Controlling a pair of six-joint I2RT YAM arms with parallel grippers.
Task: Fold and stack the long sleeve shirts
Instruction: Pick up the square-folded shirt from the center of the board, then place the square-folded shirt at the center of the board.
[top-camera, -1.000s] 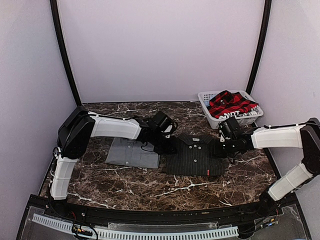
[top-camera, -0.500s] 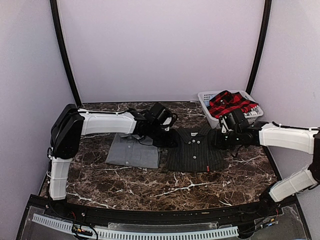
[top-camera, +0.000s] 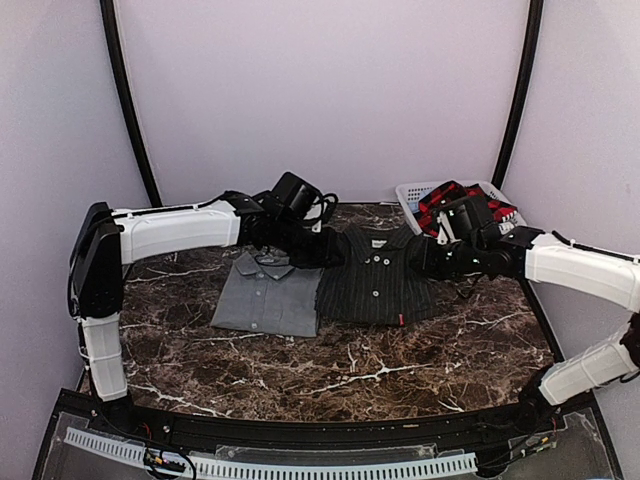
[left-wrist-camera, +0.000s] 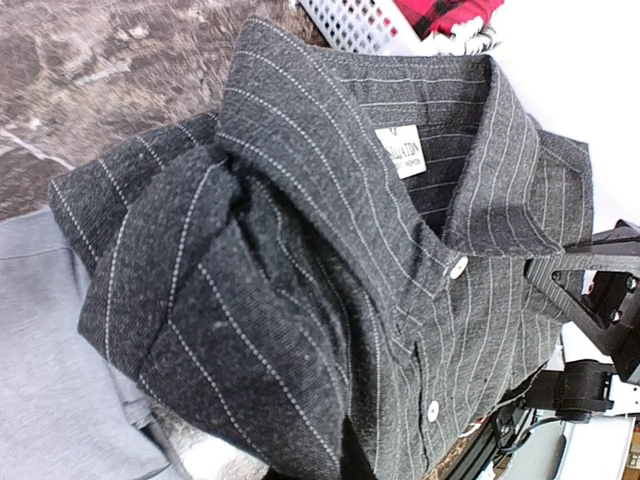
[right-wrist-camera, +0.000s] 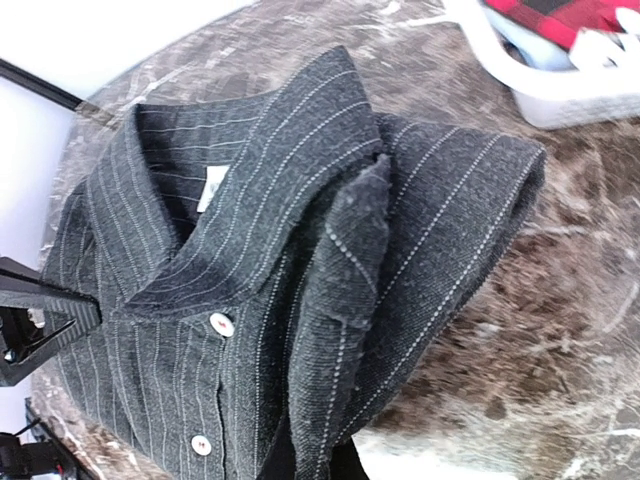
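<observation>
The folded black pinstriped shirt (top-camera: 375, 285) hangs lifted by its two shoulders, its lower hem still on the table. My left gripper (top-camera: 312, 250) is shut on the left shoulder fold (left-wrist-camera: 215, 300), and my right gripper (top-camera: 425, 258) is shut on the right shoulder fold (right-wrist-camera: 400, 290). Cloth hides most of each gripper's own fingers in its wrist view. The folded grey shirt (top-camera: 268, 300) lies flat to the left, its edge beside the black one and also showing in the left wrist view (left-wrist-camera: 60, 370). The red-and-black plaid shirt (top-camera: 462, 205) sits bundled in the basket.
The white slatted basket (top-camera: 412, 195) stands at the back right of the marble table (top-camera: 350, 380), just behind my right arm. Walls enclose the table on three sides, with black poles in the back corners.
Both grippers have lifted the black shirt's shoulders up and toward the back, and carried it left toward the grey shirt. The grey and plaid shirts have not moved.
</observation>
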